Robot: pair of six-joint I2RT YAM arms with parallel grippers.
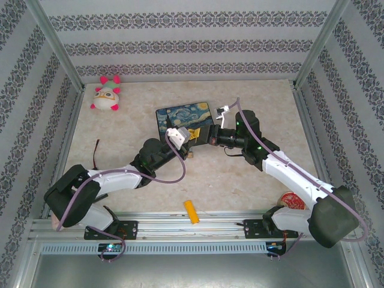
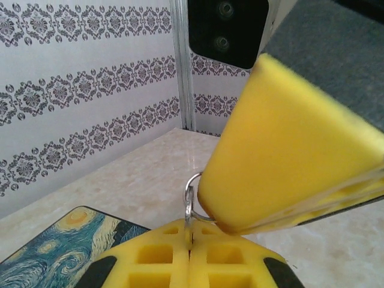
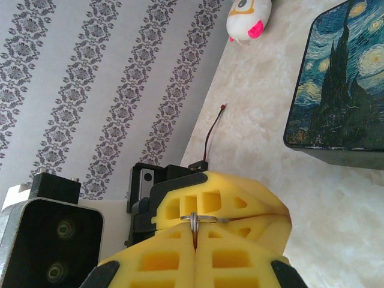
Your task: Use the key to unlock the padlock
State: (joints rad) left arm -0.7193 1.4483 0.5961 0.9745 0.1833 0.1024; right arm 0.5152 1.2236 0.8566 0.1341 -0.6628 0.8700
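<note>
My two grippers meet tip to tip just in front of the painted box [image 1: 180, 117]. The left gripper [image 2: 191, 233] is shut on a thin flat silvery piece, the key [image 2: 190, 207], which stands edge-on between its yellow fingers. A thin silver ring [image 2: 192, 181] loops from the key into the right gripper's yellow fingers [image 2: 288, 150]. In the right wrist view the right gripper [image 3: 195, 233] is shut on that ring [image 3: 195, 219], and the key [image 3: 213, 219] stands edge-on between the left fingers [image 3: 204, 201]. From above, the left gripper [image 1: 193, 143] and right gripper [image 1: 208, 138] touch. The brass padlock is hidden.
A yellow-orange block [image 1: 191, 211] lies near the front rail. A white and pink plush toy [image 1: 107, 96] sits at the back left. A thin red wire [image 1: 97, 153] lies left of the left arm. Patterned walls and metal posts enclose the table.
</note>
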